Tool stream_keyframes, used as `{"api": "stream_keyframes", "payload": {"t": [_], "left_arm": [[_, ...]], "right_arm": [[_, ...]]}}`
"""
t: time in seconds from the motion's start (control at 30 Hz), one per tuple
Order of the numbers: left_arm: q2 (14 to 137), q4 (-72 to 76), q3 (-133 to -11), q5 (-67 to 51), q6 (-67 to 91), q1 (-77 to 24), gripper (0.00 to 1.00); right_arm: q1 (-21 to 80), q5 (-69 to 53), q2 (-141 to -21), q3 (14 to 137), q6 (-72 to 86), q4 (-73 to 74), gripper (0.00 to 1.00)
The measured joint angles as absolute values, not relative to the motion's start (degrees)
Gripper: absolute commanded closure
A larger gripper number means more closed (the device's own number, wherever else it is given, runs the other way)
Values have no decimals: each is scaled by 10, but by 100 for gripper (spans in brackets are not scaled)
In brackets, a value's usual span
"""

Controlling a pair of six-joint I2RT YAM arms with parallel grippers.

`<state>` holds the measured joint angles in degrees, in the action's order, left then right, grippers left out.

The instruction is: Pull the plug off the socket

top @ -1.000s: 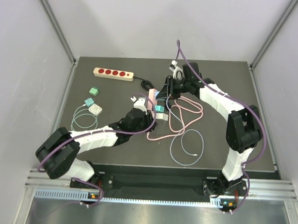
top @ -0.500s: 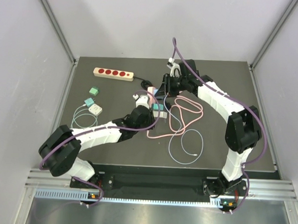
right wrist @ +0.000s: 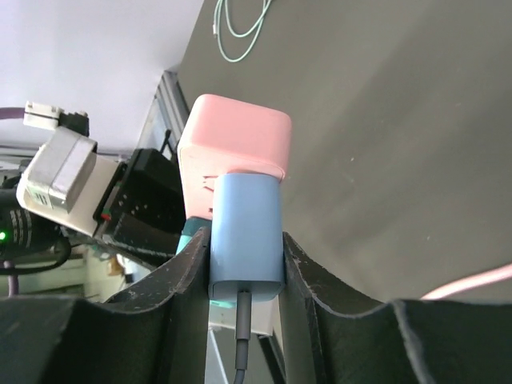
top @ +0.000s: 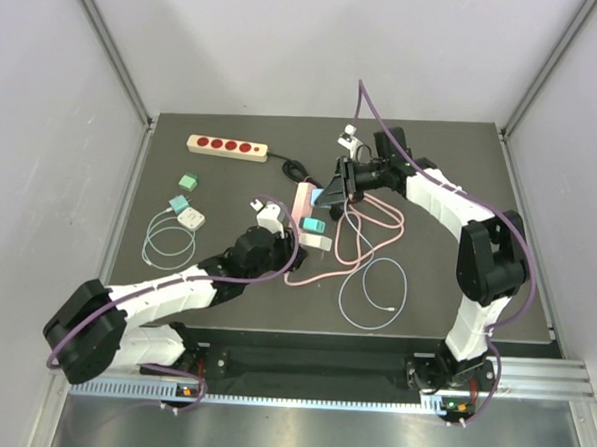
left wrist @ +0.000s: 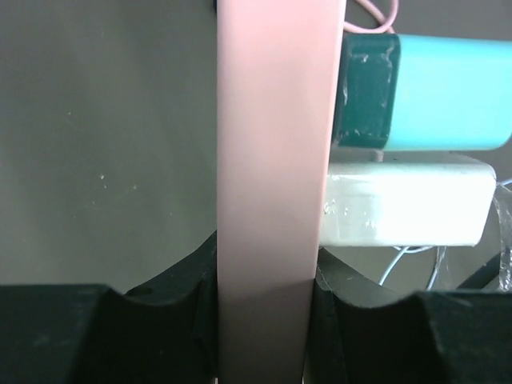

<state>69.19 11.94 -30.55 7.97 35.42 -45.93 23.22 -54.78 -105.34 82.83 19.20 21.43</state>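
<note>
The socket is a pink power strip [top: 305, 197] held up above mid-table. My left gripper [top: 290, 230] is shut on its near end; in the left wrist view the strip [left wrist: 276, 152] runs up from between the black fingers [left wrist: 172, 292] of that gripper [left wrist: 264, 280]. A teal plug [left wrist: 432, 92] and a white plug [left wrist: 408, 200] sit in its right side. My right gripper [top: 330, 195] is shut on a light blue plug [right wrist: 246, 232] at the strip's far end [right wrist: 232, 148]. The plug's front meets the strip's face, and its pins are hidden. In its own wrist view the right gripper [right wrist: 246, 264] clamps the plug's sides.
A beige strip with red sockets [top: 227, 146] lies at the back left. A small green cube [top: 189, 181] and a white charger with a coiled cable [top: 189, 216] lie at the left. A pink cable [top: 363, 227] and a lilac cable loop [top: 375, 293] lie right of the strip.
My left arm has drawn back toward its base and the pink strip has shifted slightly nearer. The right wrist has turned a little. Both grips have held.
</note>
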Motion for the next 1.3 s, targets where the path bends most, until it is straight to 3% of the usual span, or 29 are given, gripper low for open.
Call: {"api": "stream_keyframes", "payload": {"t": [0.43,0.9,1.3], "left_arm": [[658,55,-328,94,356,-460,100],[751,-34,-434,148,362,-462,100],[776,-36,-450,164,360,-462,100]], "right_arm": [[224,-530,-1039,814,225,222,100],[239,-403,-1031,840,247,235,100],[243,-370,-1027,849,234,244,100]]}}
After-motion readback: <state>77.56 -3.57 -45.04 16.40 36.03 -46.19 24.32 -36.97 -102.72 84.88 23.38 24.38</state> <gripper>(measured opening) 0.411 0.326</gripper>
